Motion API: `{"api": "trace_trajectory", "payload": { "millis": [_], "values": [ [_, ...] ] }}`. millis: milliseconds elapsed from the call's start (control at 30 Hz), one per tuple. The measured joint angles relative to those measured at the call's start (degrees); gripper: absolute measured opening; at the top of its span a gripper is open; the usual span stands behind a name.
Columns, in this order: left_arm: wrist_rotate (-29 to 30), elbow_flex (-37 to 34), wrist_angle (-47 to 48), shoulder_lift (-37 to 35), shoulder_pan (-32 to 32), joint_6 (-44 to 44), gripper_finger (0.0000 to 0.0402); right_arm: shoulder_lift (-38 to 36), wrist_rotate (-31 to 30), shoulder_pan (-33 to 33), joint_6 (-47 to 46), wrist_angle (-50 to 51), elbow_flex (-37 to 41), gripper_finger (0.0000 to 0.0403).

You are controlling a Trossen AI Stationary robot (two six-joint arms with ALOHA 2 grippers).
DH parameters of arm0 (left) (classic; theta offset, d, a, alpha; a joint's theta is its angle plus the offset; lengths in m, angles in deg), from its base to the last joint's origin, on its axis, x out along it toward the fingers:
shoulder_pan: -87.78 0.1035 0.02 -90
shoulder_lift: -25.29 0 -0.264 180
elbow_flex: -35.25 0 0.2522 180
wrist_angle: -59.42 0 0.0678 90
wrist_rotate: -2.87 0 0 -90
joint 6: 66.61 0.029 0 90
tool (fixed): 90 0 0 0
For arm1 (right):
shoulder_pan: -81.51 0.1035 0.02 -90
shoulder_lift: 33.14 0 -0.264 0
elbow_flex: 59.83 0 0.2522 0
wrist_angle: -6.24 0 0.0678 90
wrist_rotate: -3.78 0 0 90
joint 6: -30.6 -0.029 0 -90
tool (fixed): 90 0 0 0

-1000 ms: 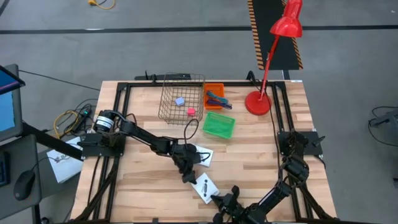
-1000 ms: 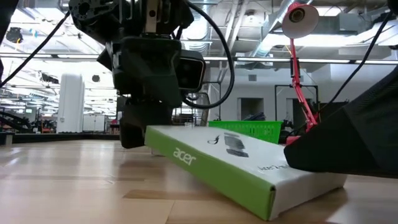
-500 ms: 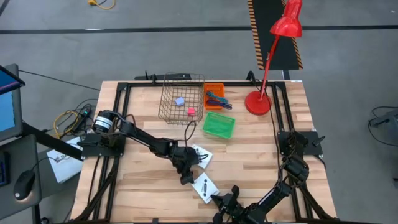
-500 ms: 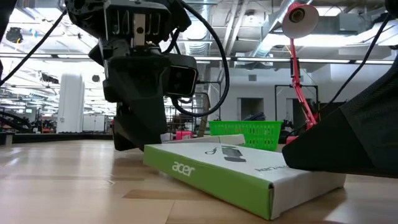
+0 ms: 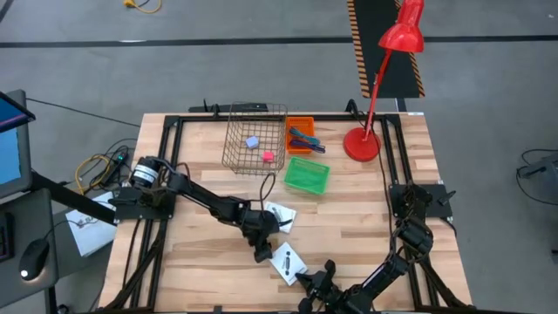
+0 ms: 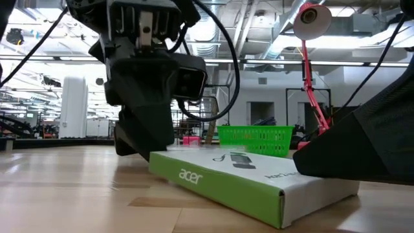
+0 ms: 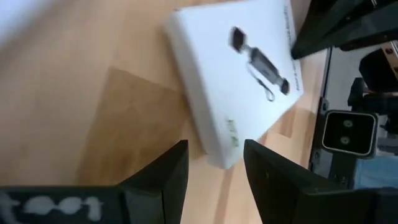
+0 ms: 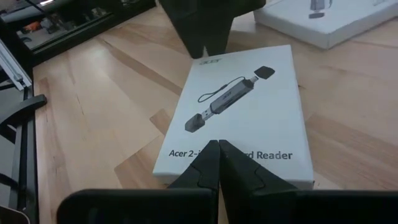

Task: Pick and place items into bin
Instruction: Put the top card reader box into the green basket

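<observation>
While both arms sit low at the table's front half, stock reads as follows.

Table [image 5: 366, 218]: pale wood slats, dark frame round edge.
L gripper [image 5: 262, 254]: down at table lvl, just at 10 o'clock of front box; fingers [image 7: 163, 174] part open, nothing between them, box edge just beyond tips in L wrist view. Looms large in low view [image 6: 143, 137], tips at box's far end.
R gripper [image 8: 217, 163]: at table's front edge, 6 o'clock side [image 5: 309, 288]; fingers pressed together, nothing gripped, tips resting at box's near edge.
Front box [image 5: 287, 264]: flat white pkt w/ green side, dark print of a card reader; lies flat btwn the two grippers. Also seen [image 8: 239, 118], [image 7: 236, 81], [image 6: 246, 178].
2nd white box [image 5: 281, 215]: flat on table, just at 1 o'clock of L gripper, partly under L arm; corner shows [image 8: 336, 18].
Wire basket [image 5: 255, 139]: at 12 o'clock, rear centre; holds lilac cube [image 5: 252, 141] & pink cube [image 5: 268, 156].
Orange tray [image 5: 301, 125]: touching basket's 3 o'clock side; holds pen-like sticks [image 5: 302, 139], blue/pink/teal, heaped.
Green basket [image 5: 307, 175]: just at 6 o'clock of orange tray; contents can't tell.
Red lamp [image 5: 362, 144]: base at rear R, neck leaning up & back.
</observation>
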Motion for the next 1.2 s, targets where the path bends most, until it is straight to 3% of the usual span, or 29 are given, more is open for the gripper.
{"api": "trace_trajectory", "payload": {
  "millis": [367,1200],
  "values": [
    [-0.8,2.4,-1.3,3.5,-0.7,0.2,0.0144,0.0,-0.2,-0.2,0.4,-0.2,0.0,0.0000],
    [-3.5,4.1,0.3,4.0,-0.5,-1.1,0.0144,0.5,-1.5,1.3,2.6,-2.5,0.6,0.0000]
  ]
}}
